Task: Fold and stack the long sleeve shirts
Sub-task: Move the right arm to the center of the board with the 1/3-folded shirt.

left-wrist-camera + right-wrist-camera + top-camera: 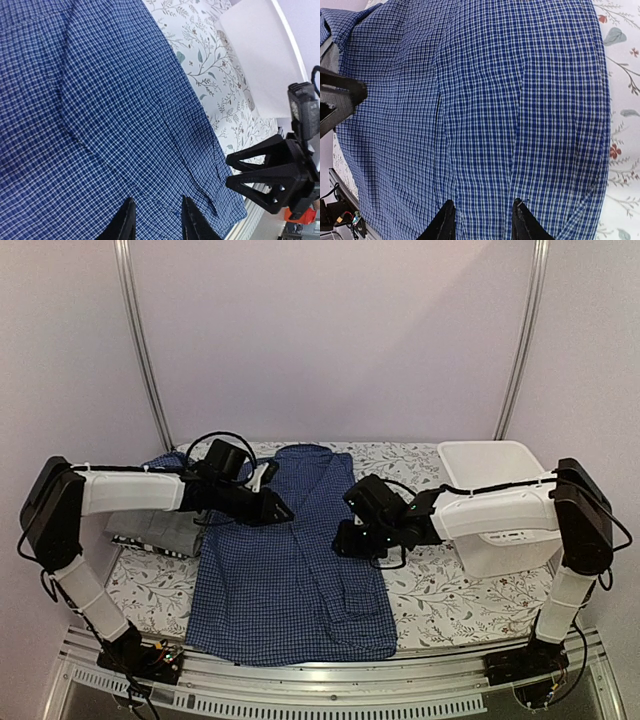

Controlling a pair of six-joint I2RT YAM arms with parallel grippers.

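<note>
The blue check shirt lies flat mid-worktop, collar far, ready for folding. The left gripper and right gripper hover over its 2 sides, jaws parted and empty, probably to pinch the cloth. A folded grey shirt sits left.

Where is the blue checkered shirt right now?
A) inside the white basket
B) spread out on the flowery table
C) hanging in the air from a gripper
B: the blue checkered shirt lies spread out on the flowery table. The white basket sits apart at the far right, and neither gripper is lifting the shirt.
</note>
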